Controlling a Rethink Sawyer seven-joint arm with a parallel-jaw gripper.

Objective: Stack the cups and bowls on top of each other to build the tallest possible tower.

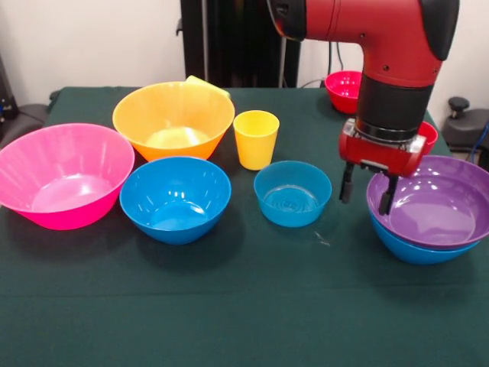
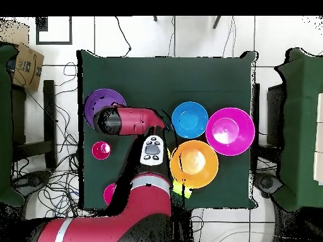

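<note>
The gripper [image 1: 367, 189] hangs at the rim of the purple bowl [image 1: 435, 206], fingers [image 1: 346, 183] released and empty, probably lining up for the next pick. That bowl nests in a blue bowl [image 1: 412, 248], the tower's start. Pink bowl [image 1: 65, 176], orange bowl [image 1: 173, 118], yellow cup [image 1: 256, 139] and two more blue bowls [image 1: 176, 199] wait across the desk [image 1: 244, 306]. The arm hides much overhead, and a red bowl [image 1: 344, 90] sits partly behind it

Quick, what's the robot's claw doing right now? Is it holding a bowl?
Gripper: open, holding nothing, its fingers hanging at the near-left rim of the purple bowl, which is nested in a blue bowl.
</note>
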